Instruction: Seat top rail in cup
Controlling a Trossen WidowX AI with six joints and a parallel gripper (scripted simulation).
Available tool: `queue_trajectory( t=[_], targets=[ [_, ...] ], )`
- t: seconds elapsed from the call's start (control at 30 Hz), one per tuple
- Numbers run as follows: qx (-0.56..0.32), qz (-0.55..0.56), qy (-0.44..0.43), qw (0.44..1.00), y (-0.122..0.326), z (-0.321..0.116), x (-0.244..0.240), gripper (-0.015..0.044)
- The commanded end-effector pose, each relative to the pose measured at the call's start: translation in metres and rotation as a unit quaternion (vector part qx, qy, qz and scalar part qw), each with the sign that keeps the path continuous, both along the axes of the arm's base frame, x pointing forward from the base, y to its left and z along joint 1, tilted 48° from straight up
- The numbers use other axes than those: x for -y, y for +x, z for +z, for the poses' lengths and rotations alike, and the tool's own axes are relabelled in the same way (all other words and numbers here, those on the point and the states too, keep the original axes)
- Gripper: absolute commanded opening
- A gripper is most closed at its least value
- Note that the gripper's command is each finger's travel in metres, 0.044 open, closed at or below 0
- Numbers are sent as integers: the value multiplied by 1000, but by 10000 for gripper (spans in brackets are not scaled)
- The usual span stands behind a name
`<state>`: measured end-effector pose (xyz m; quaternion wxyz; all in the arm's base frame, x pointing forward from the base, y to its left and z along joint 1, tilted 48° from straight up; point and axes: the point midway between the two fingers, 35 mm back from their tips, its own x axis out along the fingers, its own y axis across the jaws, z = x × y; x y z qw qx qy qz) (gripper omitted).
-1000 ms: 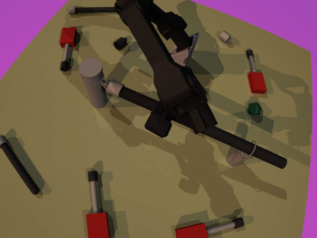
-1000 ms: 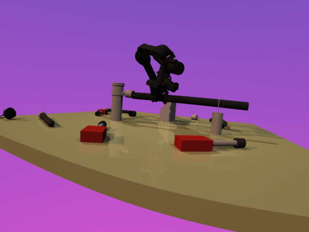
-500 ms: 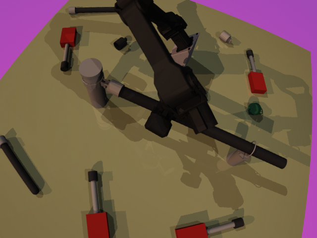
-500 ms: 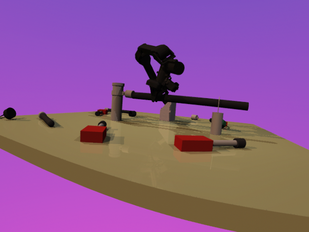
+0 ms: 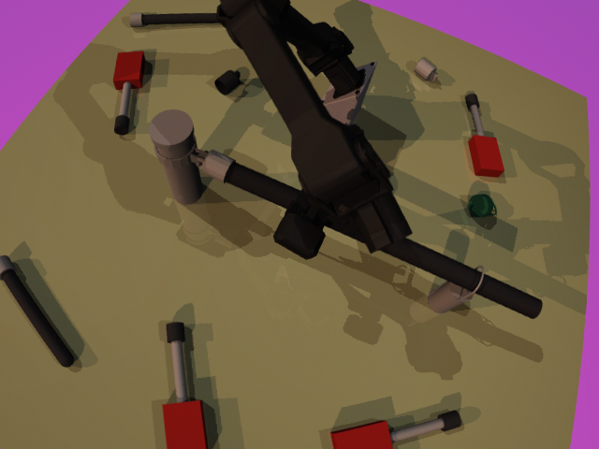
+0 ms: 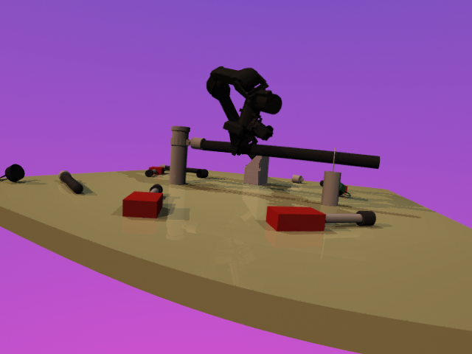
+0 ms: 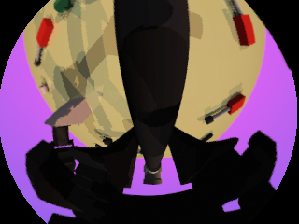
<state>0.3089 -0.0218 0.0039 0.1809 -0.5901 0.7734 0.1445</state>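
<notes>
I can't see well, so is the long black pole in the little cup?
In: the long black pole's end disappears inside the pale grey cup.

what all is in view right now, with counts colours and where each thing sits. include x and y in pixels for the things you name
top rail (image 5: 435, 261) (image 6: 304, 153): one, black, held aloft, end at the rail-end cup
rail-end cup (image 5: 217, 166) (image 6: 197, 143): one, pale grey, beside big post
big post (image 5: 182, 181) (image 6: 178, 164): one, grey, upright, band near its cap
short post (image 5: 444, 296) (image 6: 330, 188): one, grey, under the rail
wire loop (image 5: 480, 280) (image 6: 334, 158): one, pale, around the rail
red blocks with grey rods, black tips: four, spread about the table
loose bars: two, black, pale-ended, on the table
small loose fittings: two black, one pale, one green, on the table
arm (image 5: 321, 154) (image 6: 243, 77): one, black, above the rail
gripper (image 6: 243, 148) (image 7: 153, 156): one, black, shut on the rail
</notes>
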Motion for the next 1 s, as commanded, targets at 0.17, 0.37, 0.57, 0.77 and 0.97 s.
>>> queue_trajectory(
  t=[0.17,0.37,0.57,0.77,0.97],
  targets=[
    [-2,2,-6,1000,0,6,1,0],
    [-2,2,-6,1000,0,7,1,0],
    [-2,2,-6,1000,0,8,1,0],
    [-2,2,-6,1000,0,9,1,0],
    [0,-3,0,1000,-1,1,0,0]
  ],
)
